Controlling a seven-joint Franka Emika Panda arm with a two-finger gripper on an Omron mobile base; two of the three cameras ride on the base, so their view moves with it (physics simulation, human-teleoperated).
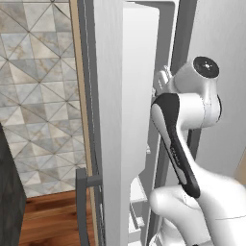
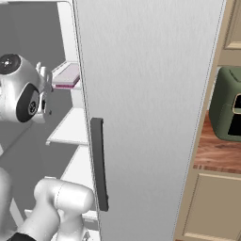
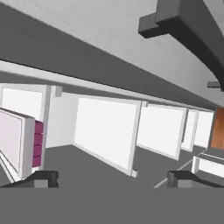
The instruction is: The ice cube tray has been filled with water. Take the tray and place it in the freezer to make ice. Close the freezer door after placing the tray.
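Ice cube tray lies on a white freezer shelf, just right of the pincer, whose jaws are spread wide and empty. Likely rigid, light, spill-prone; best gripped across the long rim. Freezer door hangs open alongside.

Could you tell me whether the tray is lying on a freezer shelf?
Yes, the tray lies flat on a white shelf inside the freezer.
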